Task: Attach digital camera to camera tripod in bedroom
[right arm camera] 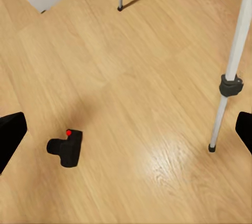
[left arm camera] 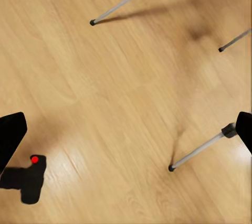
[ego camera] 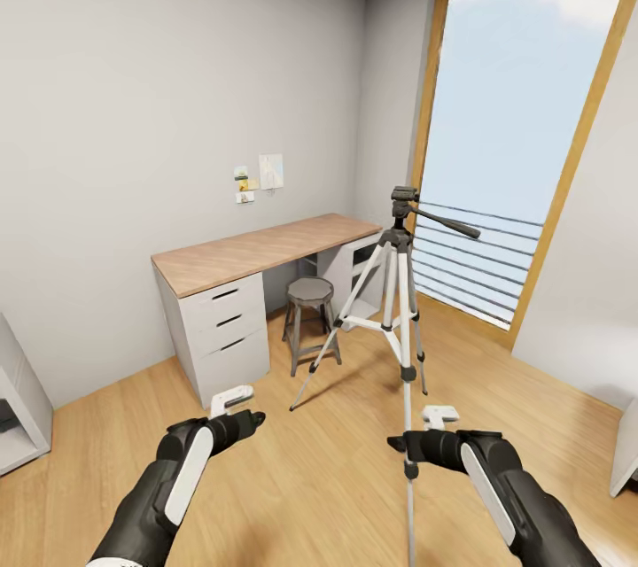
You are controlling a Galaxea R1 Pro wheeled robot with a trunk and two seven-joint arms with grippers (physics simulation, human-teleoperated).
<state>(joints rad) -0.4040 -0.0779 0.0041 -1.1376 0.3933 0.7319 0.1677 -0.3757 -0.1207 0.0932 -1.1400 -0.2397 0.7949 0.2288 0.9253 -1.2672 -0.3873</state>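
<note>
My fingers are spread wide on both sides, gripping nothing: left gripper (ego camera: 237, 408) lower left of head frame, right gripper (ego camera: 424, 431) lower right. Camera (right arm camera: 66, 148) lies on the wood floor (ego camera: 337, 452), lower left in both wrist frames, apart from the tripod (ego camera: 399, 301), which stands center frame by the desk (ego camera: 257, 252) & stool (ego camera: 310, 292).

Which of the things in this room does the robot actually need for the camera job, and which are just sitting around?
Needed:
- camera, lying on the floor
- tripod, standing by the window
- left pincer and right pincer, both open and empty

Just around:
- desk
- stool
- notes on the wall
</note>
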